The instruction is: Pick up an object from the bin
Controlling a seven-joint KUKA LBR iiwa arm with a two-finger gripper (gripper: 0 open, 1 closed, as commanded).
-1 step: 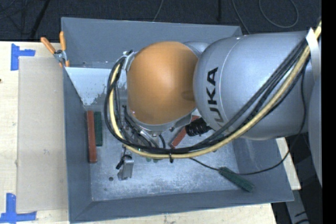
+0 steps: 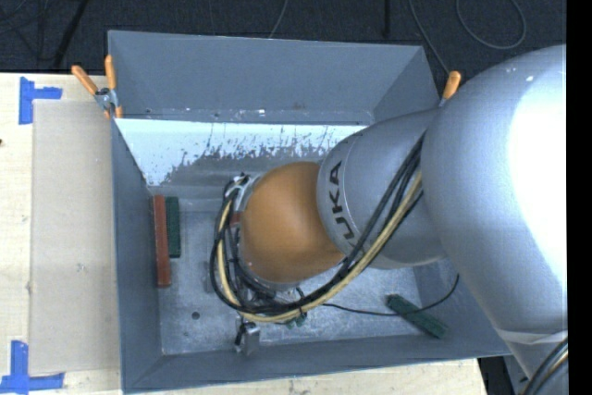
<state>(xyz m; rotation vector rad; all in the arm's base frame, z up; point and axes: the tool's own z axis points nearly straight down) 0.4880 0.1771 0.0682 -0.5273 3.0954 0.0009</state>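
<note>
Reaches into the grey metal bin from its right side as a bulky silver arm, covering most of the bin's right wall and much of the floor. Ends in a rounded orange cover over the middle of the bin, ringed on its left and front sides by loops of black and yellow cables.

Below the cover, pointing down at the floor close to the front wall and a little left of its middle: the gripper, seen as a small metal tip. Hangs over bare, scratched floor, apart from every loose thing. Cannot tell from this angle whether spread or pressed together: too small, and partly hidden under the cables.

Along the left wall, lying flat and lengthwise from rear to front: a long red-brown bar. Just beside it toward the middle, parallel, touching or nearly so: a shorter dark green strip.

Well apart from both, near the front right corner: a dark green flat piece, lying slanted, with a thin black cable running past it toward the gripper.

Of these three, none under the gripper: bar and strip off to its left rear, green piece off to its right, each well clear.
</note>
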